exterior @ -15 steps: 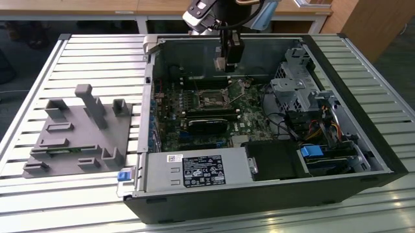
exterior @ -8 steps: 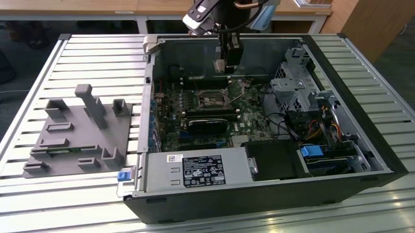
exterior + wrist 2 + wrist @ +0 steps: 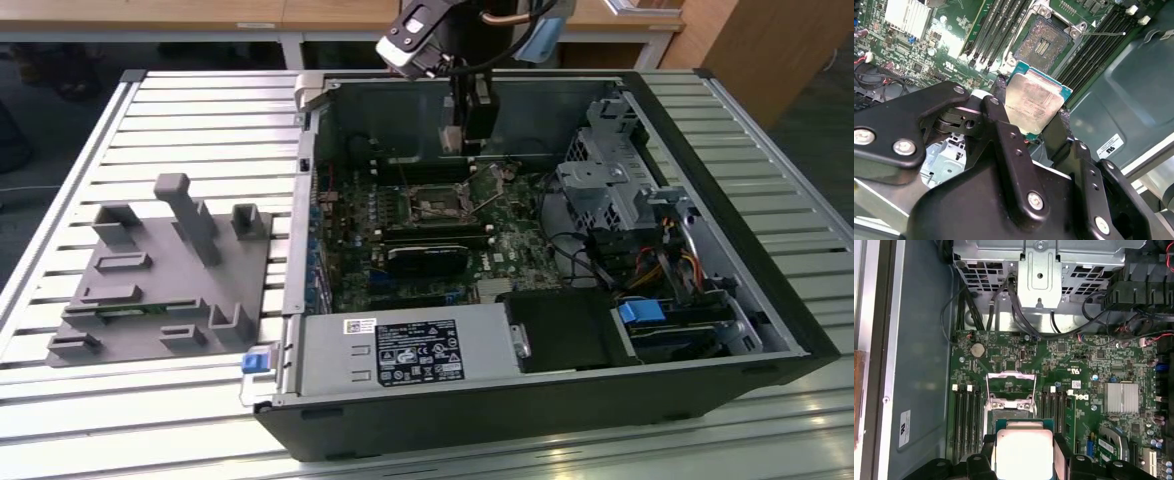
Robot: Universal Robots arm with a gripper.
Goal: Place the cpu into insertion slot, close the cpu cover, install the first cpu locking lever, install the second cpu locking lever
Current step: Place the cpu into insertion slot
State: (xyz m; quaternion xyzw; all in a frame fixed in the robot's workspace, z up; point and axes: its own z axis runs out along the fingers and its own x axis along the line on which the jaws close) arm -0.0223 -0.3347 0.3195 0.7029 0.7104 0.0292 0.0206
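Inside the open computer case [image 3: 747, 300], above the far part of the motherboard [image 3: 400, 215], the end effector [image 3: 1031, 102] is clamped on the cpu [image 3: 1034, 107], its two black fingers [image 3: 1056, 132] pressing opposite edges of the chip. The chip hangs tilted just short of the insertion slot [image 3: 1046, 42] and is not seated in it; the slot's dark contact field lies bare. In the first wrist view the cpu cover [image 3: 1010, 374] stands swung up on the far side of the slot, leaving the opening free. Long black memory slots [image 3: 991, 30] flank the socket on both sides.

The cpu looks light, flat and rigid, with a smooth metal top that I judge slippery. Its thin green edges are the only sensible hold, as taken here, and the underside and the slot's contacts are likely delicate, so a skewed drop could do damage.

On the slatted counter [image 3: 200, 110] to the exterior view's left of the case sits a grey holder block [image 3: 160, 275].
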